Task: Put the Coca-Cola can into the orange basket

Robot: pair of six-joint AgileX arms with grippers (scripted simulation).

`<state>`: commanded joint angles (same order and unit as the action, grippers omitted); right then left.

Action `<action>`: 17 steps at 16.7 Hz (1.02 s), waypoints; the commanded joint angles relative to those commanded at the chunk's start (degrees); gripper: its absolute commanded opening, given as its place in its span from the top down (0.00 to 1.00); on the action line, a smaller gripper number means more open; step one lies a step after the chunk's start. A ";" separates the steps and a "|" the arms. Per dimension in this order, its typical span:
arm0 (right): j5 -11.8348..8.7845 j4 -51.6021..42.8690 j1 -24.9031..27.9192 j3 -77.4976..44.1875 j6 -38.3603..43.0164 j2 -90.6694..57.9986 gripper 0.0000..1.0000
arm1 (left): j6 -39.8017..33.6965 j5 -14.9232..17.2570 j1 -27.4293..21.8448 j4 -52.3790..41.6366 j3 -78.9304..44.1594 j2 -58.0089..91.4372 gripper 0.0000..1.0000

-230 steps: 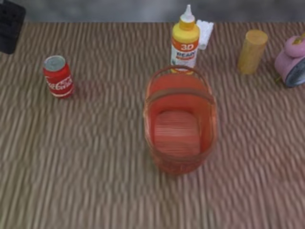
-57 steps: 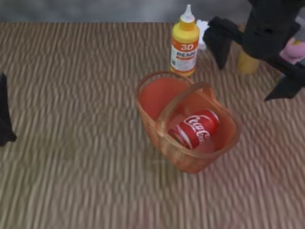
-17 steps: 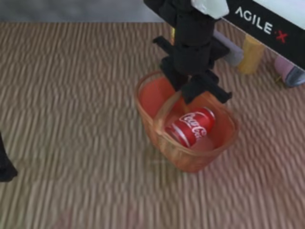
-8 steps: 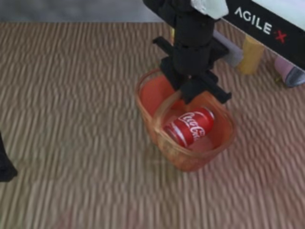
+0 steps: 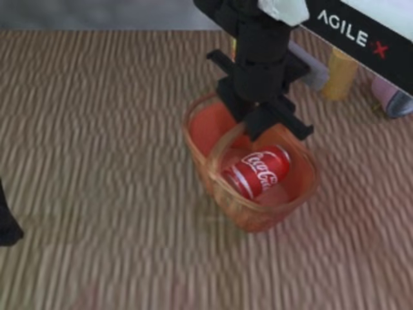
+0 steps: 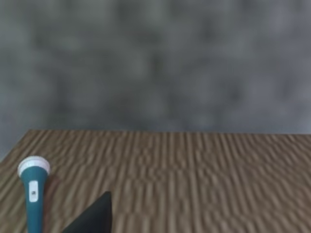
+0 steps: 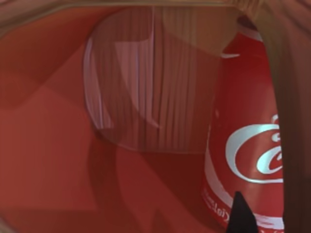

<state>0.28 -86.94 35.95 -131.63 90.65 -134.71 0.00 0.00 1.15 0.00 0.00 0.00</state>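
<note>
Barely a shift in half a second: from above, the orange basket edges slightly up and left with the right gripper clamped on its hoop handle, and the Coca-Cola can lies on its side inside. Down at the table's left edge the left gripper sits parked. Left wrist view: a teal microphone on the wood table. Right wrist view: red basket floor, can up close.
</note>
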 joint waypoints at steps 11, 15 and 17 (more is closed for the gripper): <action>0.00 0.00 0.00 0.00 0.00 0.00 1.00 | 0.00 0.00 0.00 0.00 0.00 0.00 0.00; -0.03 -0.21 -0.08 -0.17 0.01 -0.19 1.00 | 0.00 0.00 0.00 0.00 0.00 0.00 0.00; -0.16 -2.36 -0.28 -2.38 -0.25 -0.58 1.00 | 0.00 0.00 0.00 0.00 0.00 0.00 0.00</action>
<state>0.12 -89.30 35.67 -134.01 90.40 -135.30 0.00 0.00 1.15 0.00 0.00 0.00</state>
